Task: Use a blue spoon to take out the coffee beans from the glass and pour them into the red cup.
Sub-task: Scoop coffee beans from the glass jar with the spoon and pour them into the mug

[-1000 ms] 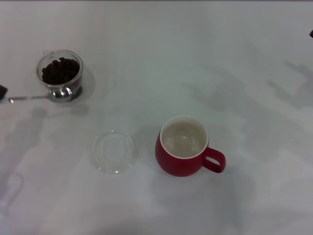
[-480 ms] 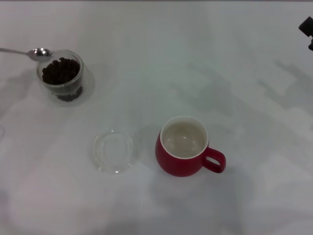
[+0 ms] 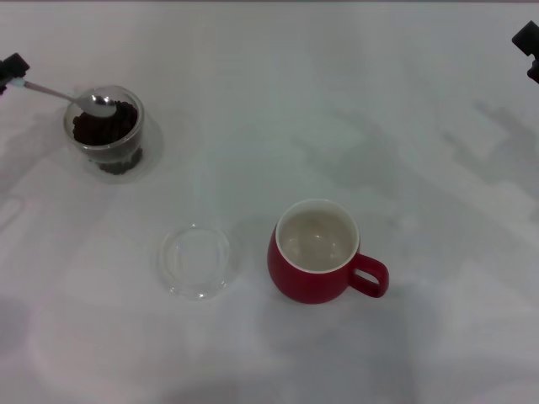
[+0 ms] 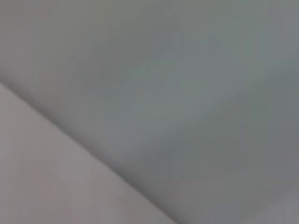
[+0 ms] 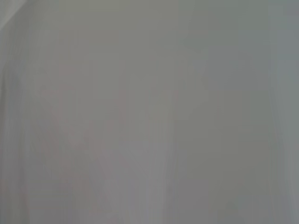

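In the head view the glass (image 3: 138,135) stands at the far left of the white table, filled with dark coffee beans (image 3: 111,126). My left gripper (image 3: 11,69) shows only as a dark tip at the left edge and holds the blue spoon (image 3: 100,102) by its handle. The spoon's shiny bowl sits over the glass's far rim, just above the beans. The red cup (image 3: 313,284) stands near the middle right, cream inside, holding no beans, handle to the right. My right gripper (image 3: 528,44) is at the far right edge, away from everything. Both wrist views show only blank surface.
A flat shallow clear glass dish (image 3: 196,262) lies left of the red cup, between it and the glass. The white table (image 3: 337,109) carries nothing else in view.
The spoon's bowl went from the glass's near side to its far left and now sits over the beans. My left gripper's tip came back into view. My right gripper showed at the edge.
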